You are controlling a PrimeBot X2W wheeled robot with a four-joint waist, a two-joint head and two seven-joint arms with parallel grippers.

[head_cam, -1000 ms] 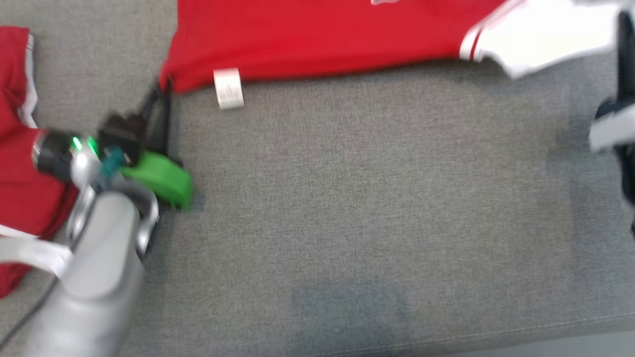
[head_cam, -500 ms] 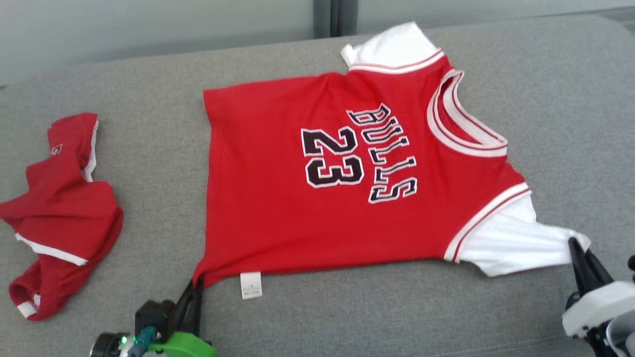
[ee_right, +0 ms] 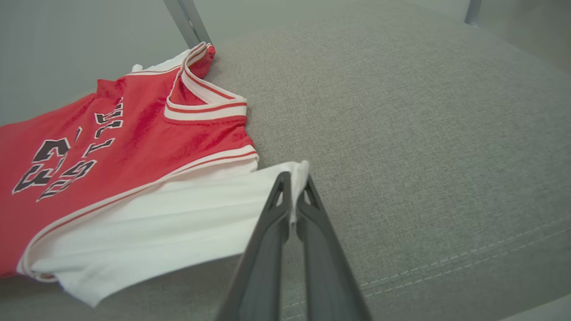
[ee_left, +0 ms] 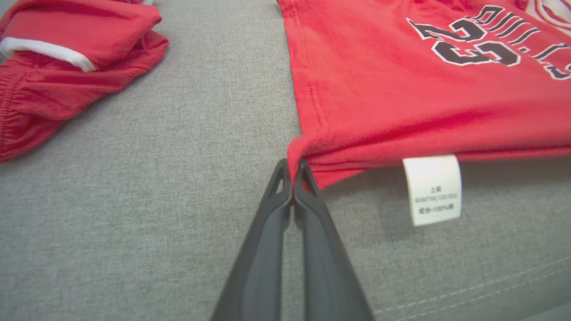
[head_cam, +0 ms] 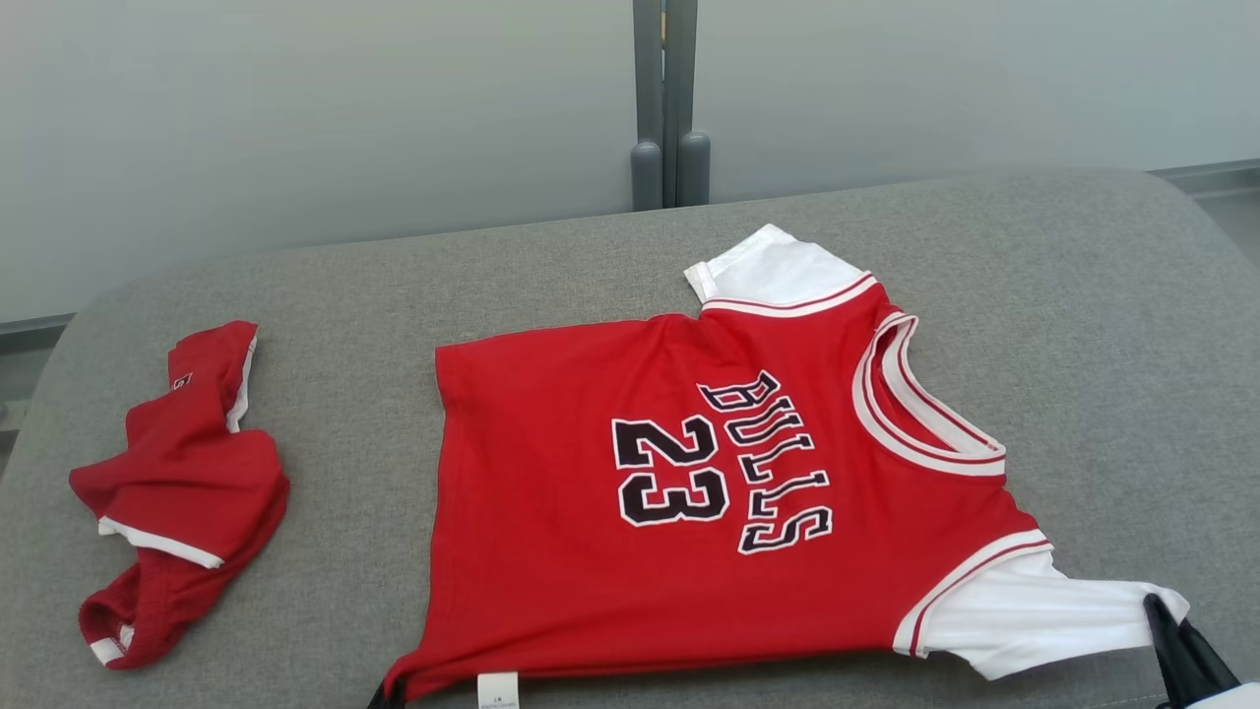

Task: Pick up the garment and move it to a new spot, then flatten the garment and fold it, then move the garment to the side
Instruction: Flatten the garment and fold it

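Two pincers, both clenched on jersey (head_cam: 591, 551): left pincer (ee_left: 294, 167) nips red hem corner, right pincer (ee_right: 295, 178) nips white sleeve tip. Jersey flat, print up, mid sofa cushion (head_cam: 1083, 295); long axis left to right, hem left, collar right. Held side along near edge, cloth spreading away from fingers. Both pincers low, pointing toward far edge. Crumpled shorts (head_cam: 187, 473) near left edge, well apart.

Grey fabric couch (head_cam: 1083, 325), pale wall (head_cam: 295, 118)
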